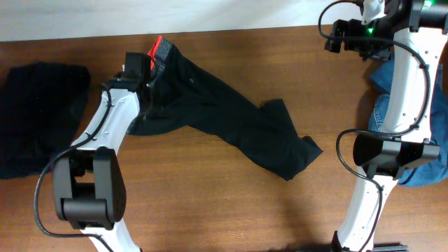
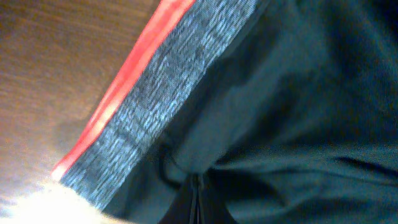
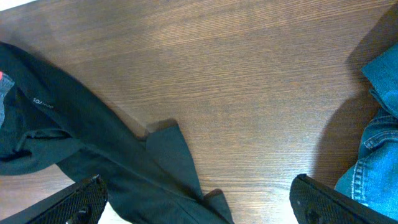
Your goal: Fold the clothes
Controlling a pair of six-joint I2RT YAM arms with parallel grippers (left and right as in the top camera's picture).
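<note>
1. You have the black trousers (image 1: pixel 231 119) lying slantwise over the middle of the table (image 1: pixel 294 63). They run from the waistband at the far left to the leg ends nearer the right front.
2. The grey waistband (image 2: pixel 155 106) and its red stripe (image 2: pixel 134 68) lie close to your left gripper (image 2: pixel 196 198). The stripe is the outer edge, next to bare wood.
3. Your left gripper is closed and pinches a bunch of the black fabric just beside the waistband. In the left wrist view the wrinkles run together toward its tips.
4. Your right gripper (image 3: pixel 202 200) stands wide open above the table at the far right and holds nothing. In its own view, one finger is over a trouser leg and the other is near the blue denim garment (image 3: pixel 379 149).
5. The denim garment lies at the right edge, partly under the right arm and apart from the trousers.
6. Another dark cloth (image 1: pixel 35 119) lies at the left edge, apart from the trousers.
</note>
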